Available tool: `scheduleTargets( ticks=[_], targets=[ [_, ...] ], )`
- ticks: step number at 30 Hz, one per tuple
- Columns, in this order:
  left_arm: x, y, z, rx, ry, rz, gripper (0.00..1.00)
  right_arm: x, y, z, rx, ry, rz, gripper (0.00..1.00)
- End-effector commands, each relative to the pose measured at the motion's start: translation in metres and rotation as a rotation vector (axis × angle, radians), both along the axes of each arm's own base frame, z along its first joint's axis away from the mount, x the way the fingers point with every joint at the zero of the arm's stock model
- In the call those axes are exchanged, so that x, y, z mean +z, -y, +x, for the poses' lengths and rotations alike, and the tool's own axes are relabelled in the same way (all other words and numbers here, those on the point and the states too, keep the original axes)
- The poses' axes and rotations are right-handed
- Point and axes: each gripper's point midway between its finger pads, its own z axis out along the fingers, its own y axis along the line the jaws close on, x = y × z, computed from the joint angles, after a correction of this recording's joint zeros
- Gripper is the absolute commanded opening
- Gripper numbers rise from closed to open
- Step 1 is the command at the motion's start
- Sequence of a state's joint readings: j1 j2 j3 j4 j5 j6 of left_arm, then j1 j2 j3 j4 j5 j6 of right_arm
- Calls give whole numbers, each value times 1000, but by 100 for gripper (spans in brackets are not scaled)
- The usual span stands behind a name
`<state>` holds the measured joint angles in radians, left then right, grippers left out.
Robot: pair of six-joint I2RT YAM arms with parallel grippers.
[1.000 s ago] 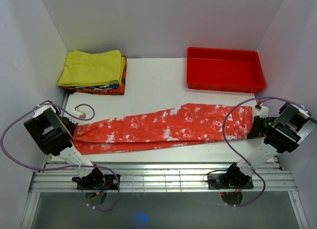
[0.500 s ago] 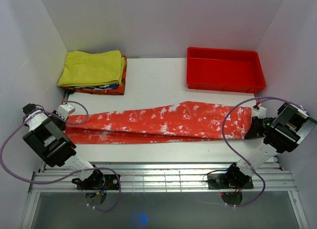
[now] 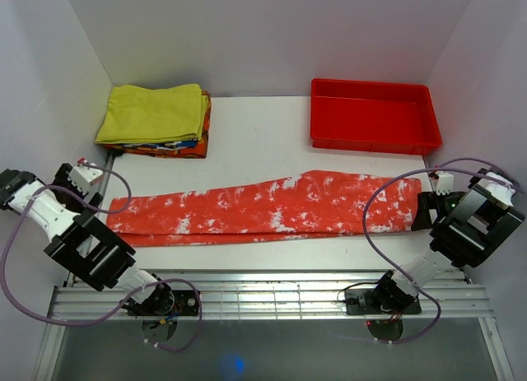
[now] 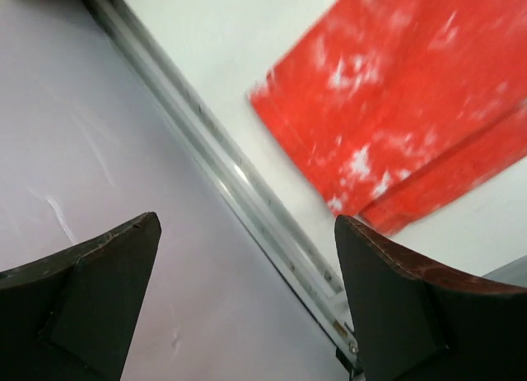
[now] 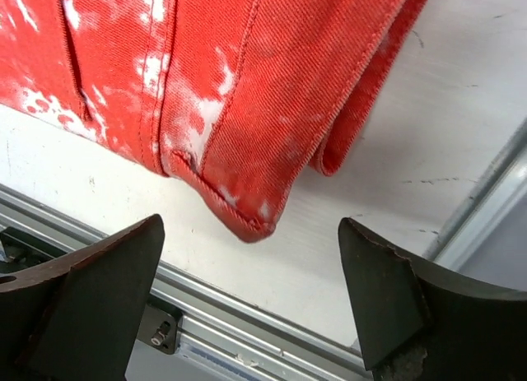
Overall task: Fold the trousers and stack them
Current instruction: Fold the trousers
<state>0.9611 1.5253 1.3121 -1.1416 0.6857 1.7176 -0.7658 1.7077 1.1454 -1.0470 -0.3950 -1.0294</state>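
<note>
Lying flat, lengthwise: red-orange, white-blotched trousers (image 3: 263, 206) | left fingers (image 4: 90, 299) apart | right fingers (image 5: 82, 290) apart

No readable text, labels or numbers anywhere.

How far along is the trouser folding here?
Done: the long red-orange, white-blotched cloth trousers lie flat on the white table, seemingly halved lengthwise, leg over leg. In hand: nothing; the left hand and right hand are open, off the cloth ends. Left: the crosswise folds and stacking, perhaps on the yellow folded garment pile.
</note>
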Motion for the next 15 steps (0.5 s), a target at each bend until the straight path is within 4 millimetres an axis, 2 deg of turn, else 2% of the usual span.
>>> scheduleTargets(
  ticks=[1, 3, 4, 5, 6, 7, 9, 10, 11, 12, 14, 15],
  targets=[
    [55, 87, 20, -120, 131, -166, 98, 26, 11, 8, -33, 53, -59, 91],
    [72, 117, 33, -148, 179, -200, 98, 39, 11, 20, -61, 90, -41, 91],
    [69, 150, 37, -179, 158, -282, 98, 42, 9, 23, -69, 96, -26, 91],
    [72, 169, 42, -198, 164, -323, 98, 44, 5, 27, -81, 100, -2, 90],
    [78, 179, 57, -206, 209, -309, 98, 39, 1, 31, -75, 80, 22, 88],
    [71, 224, 54, -211, 132, -410, 98, 37, -2, 33, -78, 70, 39, 86],
    [67, 251, 65, -222, 133, -401, 98, 27, -13, 38, -93, 39, 91, 79],
    [66, 282, 63, -286, 115, -421, 98, 23, -16, 39, -97, 30, 105, 77],
    [58, 295, 60, -256, 69, -474, 98, 19, -19, 40, -99, 19, 113, 70],
    [58, 302, 66, -254, 81, -473, 97, 11, -25, 41, -95, -2, 127, 67],
    [50, 337, 61, -294, 10, -511, 95, 6, -30, 41, -95, -28, 144, 66],
    [49, 345, 62, -300, 1, -516, 94, 4, -33, 41, -92, -40, 156, 66]
  ],
)
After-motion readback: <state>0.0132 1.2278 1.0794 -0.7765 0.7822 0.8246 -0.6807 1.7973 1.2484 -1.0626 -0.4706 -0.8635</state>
